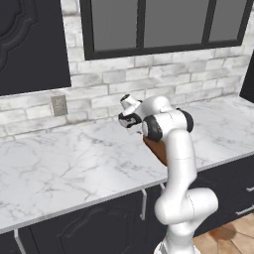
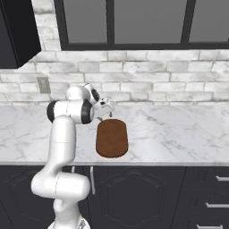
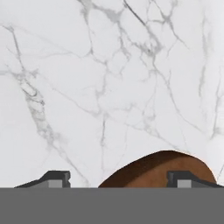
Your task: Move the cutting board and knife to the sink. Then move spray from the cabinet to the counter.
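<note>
The cutting board (image 2: 112,138) lies flat on the white marble bench (image 2: 179,129), close to the bench's front edge and well apart from the brick wall (image 2: 147,85) behind it; its long axis runs from the front edge toward the back wall, one rounded end nearly at the front edge and the other pointing at the wall; the marble on either side of it is bare. The fingers (image 2: 106,114) hang just above the board's far end, tilted downward, and in the hand view the two dark tips stand well apart with nothing between them, one tip (image 3: 56,179) over bare marble and the other at the board's rounded end (image 3: 162,168), so they are released and hold nothing. From the left base view the white arm (image 1: 173,149) stands in front of the board and hides most of it, leaving a brown sliver (image 1: 155,148) beside the forearm; the hole in the board cannot be made out in any view. A grey wall outlet (image 1: 59,105) sits on the brick above the back edge of the bench, off to the left of the arm; a dark-framed window (image 2: 129,22) runs above the brick; a dark upper cabinet with a carved panel (image 1: 30,44) hangs at the upper left, cut off by the picture's edge; dark lower cabinets (image 2: 147,197) with grey handles sit beneath the bench.
</note>
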{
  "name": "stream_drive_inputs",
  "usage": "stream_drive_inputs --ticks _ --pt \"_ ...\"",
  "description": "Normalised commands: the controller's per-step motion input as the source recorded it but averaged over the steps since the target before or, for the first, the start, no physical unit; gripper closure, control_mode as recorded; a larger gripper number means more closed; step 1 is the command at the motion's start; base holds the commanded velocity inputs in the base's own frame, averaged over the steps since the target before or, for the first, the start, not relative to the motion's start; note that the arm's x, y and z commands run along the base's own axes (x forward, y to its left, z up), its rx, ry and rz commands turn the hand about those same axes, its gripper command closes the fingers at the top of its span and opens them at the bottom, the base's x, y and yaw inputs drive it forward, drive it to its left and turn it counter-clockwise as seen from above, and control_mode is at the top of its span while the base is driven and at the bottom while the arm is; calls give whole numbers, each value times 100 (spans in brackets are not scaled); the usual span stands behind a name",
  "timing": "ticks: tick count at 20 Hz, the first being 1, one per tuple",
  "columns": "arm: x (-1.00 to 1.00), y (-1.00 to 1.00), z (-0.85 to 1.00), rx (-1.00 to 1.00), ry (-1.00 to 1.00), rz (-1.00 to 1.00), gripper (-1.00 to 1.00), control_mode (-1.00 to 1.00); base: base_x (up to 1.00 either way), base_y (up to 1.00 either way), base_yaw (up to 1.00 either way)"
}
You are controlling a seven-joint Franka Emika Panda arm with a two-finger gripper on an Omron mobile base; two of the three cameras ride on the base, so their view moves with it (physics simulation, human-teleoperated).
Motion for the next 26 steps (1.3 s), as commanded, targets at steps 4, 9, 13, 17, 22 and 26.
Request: stream_drive_inputs --ticks 4,9,13,17,22,26 --pt "-40 0 -43 -7 24 0 -100 -100 0 0 0" --pt "-68 -11 -41 -2 19 0 -100 -100 0 0 0" --pt "-30 -8 -9 0 4 0 -100 -100 0 0 0" --pt "-16 -3 0 0 0 0 -100 -100 0 0 0" --pt "-58 -25 -9 0 3 -5 -100 -100 0 0 0" --pt "-79 -38 -25 0 8 -8 -100 -100 0 0 0"
